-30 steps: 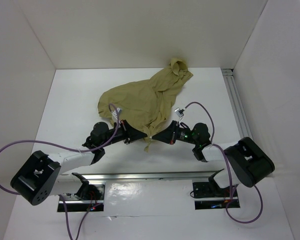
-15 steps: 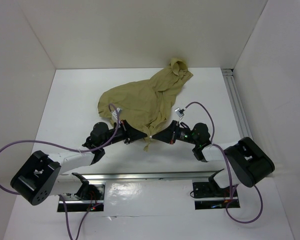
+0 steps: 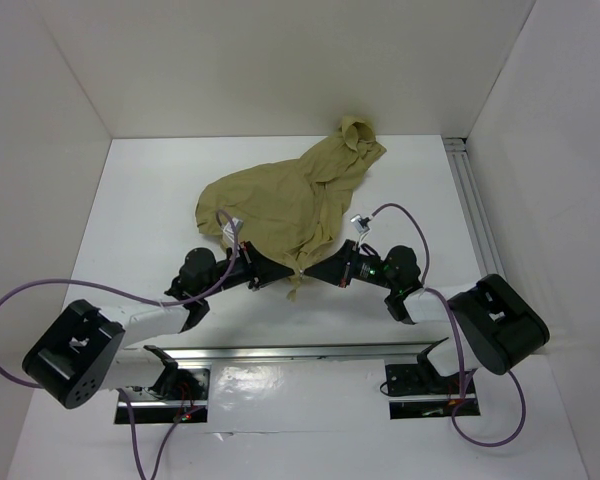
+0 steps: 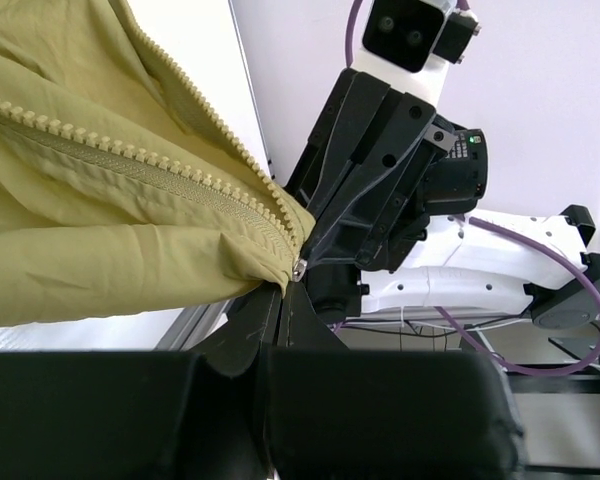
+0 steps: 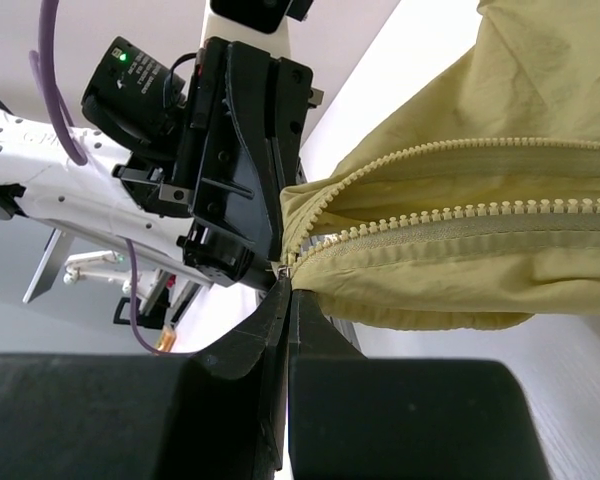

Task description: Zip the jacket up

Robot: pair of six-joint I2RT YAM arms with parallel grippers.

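The olive-tan jacket [image 3: 290,200] lies crumpled on the white table, with its hood at the far right. Its lower front corner hangs toward the arms. My left gripper [image 3: 287,272] and right gripper [image 3: 313,272] meet tip to tip at that corner. In the left wrist view the left gripper [image 4: 283,292] is shut on the jacket [image 4: 100,200] at the hem, beside a small metal zipper part [image 4: 298,266]. In the right wrist view the right gripper [image 5: 286,288] is shut on the jacket [image 5: 500,250] at the zipper's bottom end. The two rows of zipper teeth [image 5: 460,215] lie apart.
A metal rail [image 3: 475,215] runs along the table's right side. Another rail [image 3: 300,352] runs along the near edge by the arm bases. White walls enclose the table at the back and on both sides. Purple cables [image 3: 40,295] loop off both arms.
The left arm's wrist has stayed in place. Both grippers stay shut at the jacket's lower corner, and the jacket has barely moved.
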